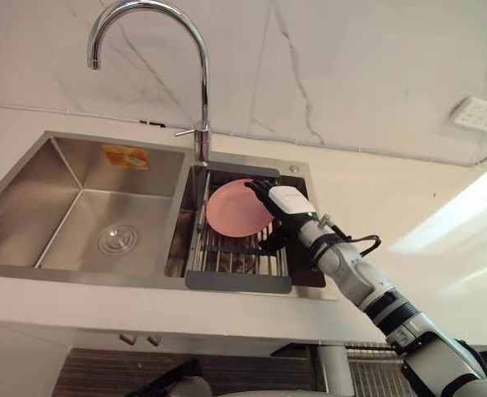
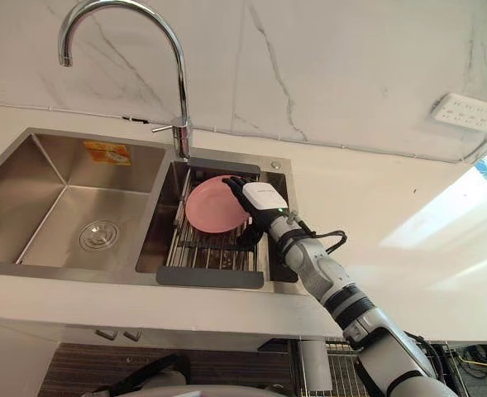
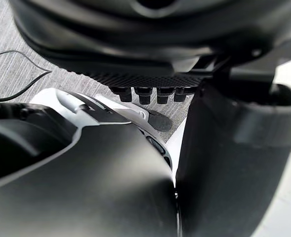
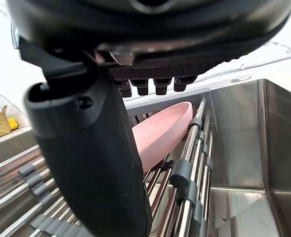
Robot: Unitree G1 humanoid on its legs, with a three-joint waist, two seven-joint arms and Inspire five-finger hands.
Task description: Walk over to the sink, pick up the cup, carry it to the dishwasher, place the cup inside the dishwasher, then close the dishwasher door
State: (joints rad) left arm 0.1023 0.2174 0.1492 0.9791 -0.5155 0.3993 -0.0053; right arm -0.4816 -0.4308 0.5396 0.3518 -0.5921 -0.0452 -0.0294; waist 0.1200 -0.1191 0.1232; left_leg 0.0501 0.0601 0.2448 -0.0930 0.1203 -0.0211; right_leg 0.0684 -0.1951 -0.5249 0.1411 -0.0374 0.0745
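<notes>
The surface (image 1: pixel 78 310) is running along the near edge, carrying a steel sink (image 1: pixel 28 207). The left hand (image 3: pixel 135 54) is hanging with relaxed fingers, holding nothing. In the sink's right basin, a pink plate (image 1: pixel 235 211) is resting tilted on a wire rack (image 1: pixel 226 256). The right hand (image 1: pixel 291 203) is reaching over the plate's right rim, fingers spread above and thumb below, not clamped.
</notes>
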